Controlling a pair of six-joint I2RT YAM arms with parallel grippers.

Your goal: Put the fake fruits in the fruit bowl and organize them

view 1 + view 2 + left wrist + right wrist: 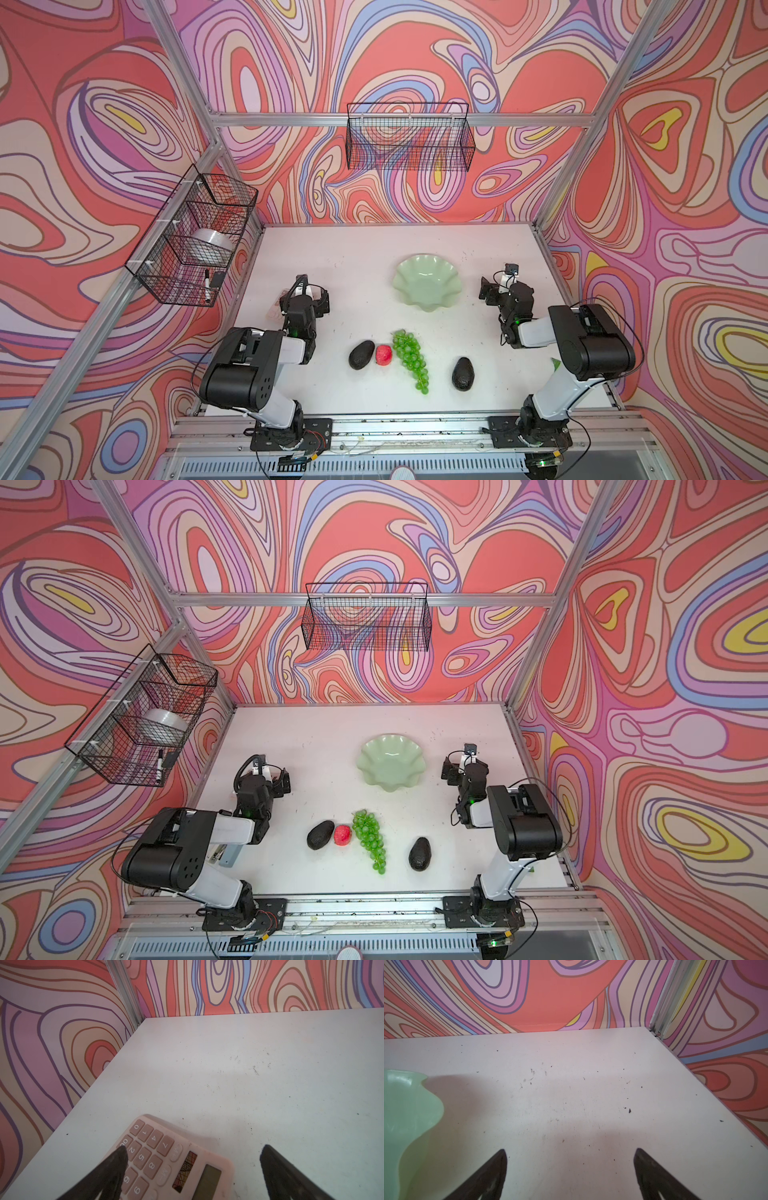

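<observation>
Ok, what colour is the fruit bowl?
The fruit bowl is a glossy pale mint green with no pattern. It shows best in a top view.

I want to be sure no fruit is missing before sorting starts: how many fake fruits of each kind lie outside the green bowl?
Avocados: 2
Red strawberry-like fruit: 1
Green grape bunch: 1
Total: 4, all on the table, none in the bowl.

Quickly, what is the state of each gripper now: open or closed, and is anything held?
Left gripper: open, holding nothing.
Right gripper: open, holding nothing.
</observation>
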